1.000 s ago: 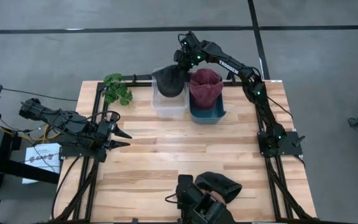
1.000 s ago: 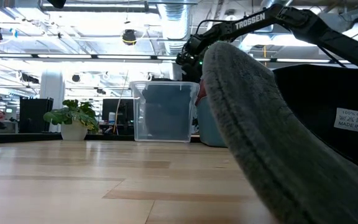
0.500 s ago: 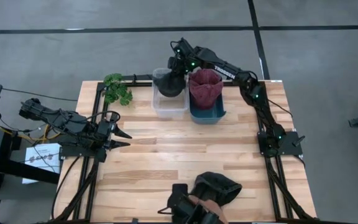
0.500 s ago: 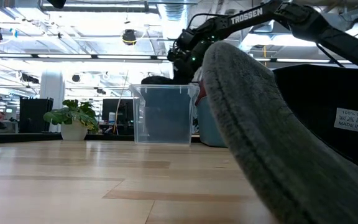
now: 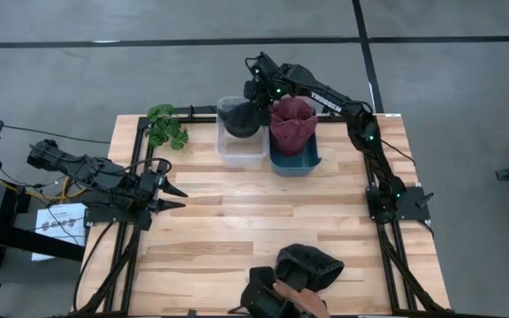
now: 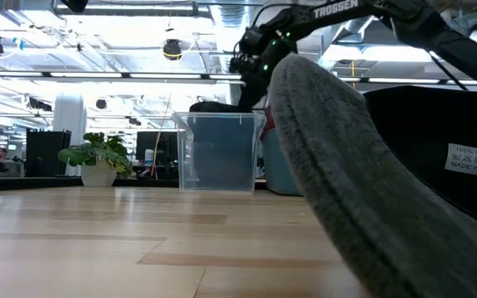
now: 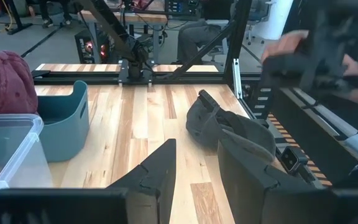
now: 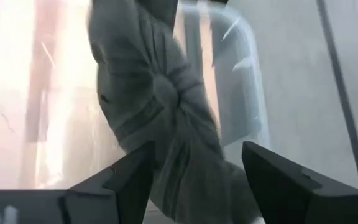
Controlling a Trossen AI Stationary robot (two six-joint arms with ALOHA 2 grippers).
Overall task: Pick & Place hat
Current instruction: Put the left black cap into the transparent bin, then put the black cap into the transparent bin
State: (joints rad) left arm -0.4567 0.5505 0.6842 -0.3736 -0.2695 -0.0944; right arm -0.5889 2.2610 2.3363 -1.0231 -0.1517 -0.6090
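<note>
A dark grey hat (image 5: 241, 119) lies in the clear bin (image 5: 241, 152) at the table's far side, its crown up; it also shows in the right wrist view (image 8: 160, 106). My right gripper (image 5: 254, 92) hovers open just above it (image 8: 194, 158) and holds nothing. A maroon hat (image 5: 292, 122) sits in the teal bin (image 5: 294, 163) beside it. A second dark hat (image 5: 310, 265) lies on the table at the near edge. My left gripper (image 5: 173, 196) waits open and empty at the table's left side.
A small green plant (image 5: 166, 125) stands at the far left corner. A person's hand with a dark device (image 5: 277, 296) reaches in at the near edge, next to the second dark hat (image 7: 229, 127). Bare wood lies in the table's middle.
The dark grey hat has gone from hanging over the clear bin to lying in it. My right gripper has risen a little above the bin. The person's hand at the near edge has shifted beside the second dark hat.
</note>
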